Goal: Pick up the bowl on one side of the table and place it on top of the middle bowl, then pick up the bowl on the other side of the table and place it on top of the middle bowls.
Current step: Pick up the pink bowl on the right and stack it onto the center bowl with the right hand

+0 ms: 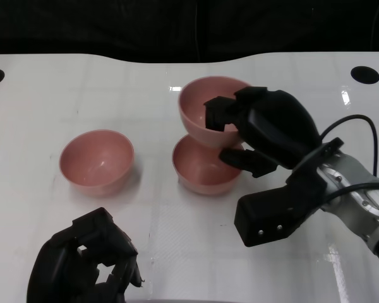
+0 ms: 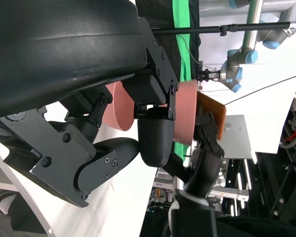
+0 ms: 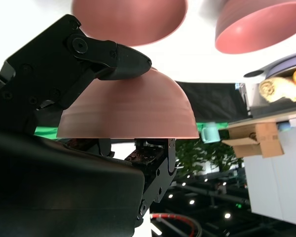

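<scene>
Head view gives the full layout: three pink bowls on the white table (image 1: 38, 221). The held bowl (image 1: 210, 110) sits in the right hand (image 1: 256, 129), raised just above and slightly behind the middle bowl (image 1: 202, 165); whether the two touch cannot be told from here. The left-side bowl (image 1: 96, 160) stands upright and alone, well apart from the other two.

Right wrist view adds the grip detail the head view hides: the held bowl (image 3: 128, 111) is pinched at the rim, one black finger (image 3: 113, 57) over the outer wall and others under the rim inside. That picture is flipped, with the middle bowl (image 3: 128, 19) and left-side bowl (image 3: 259, 29) beyond it. It also shows room clutter past the table: a cardboard box (image 3: 259, 138) and a green mug (image 3: 210, 132).

Left wrist view shows mostly the left hand's own shell and fingers (image 2: 158, 138), with the pink of a bowl (image 2: 185, 113) behind them and a grey-blue robot arm (image 2: 237, 64) on a stand in the background.

Held bowl orientation: mouth tilted toward the camera and left in the head view, base down toward the middle bowl. No long axis, round.

Right forearm (image 1: 360, 202) comes in from lower right, wrist angled up toward centre. Left hand (image 1: 85, 265) hovers over the near table edge, fingers curled in, holding nothing
</scene>
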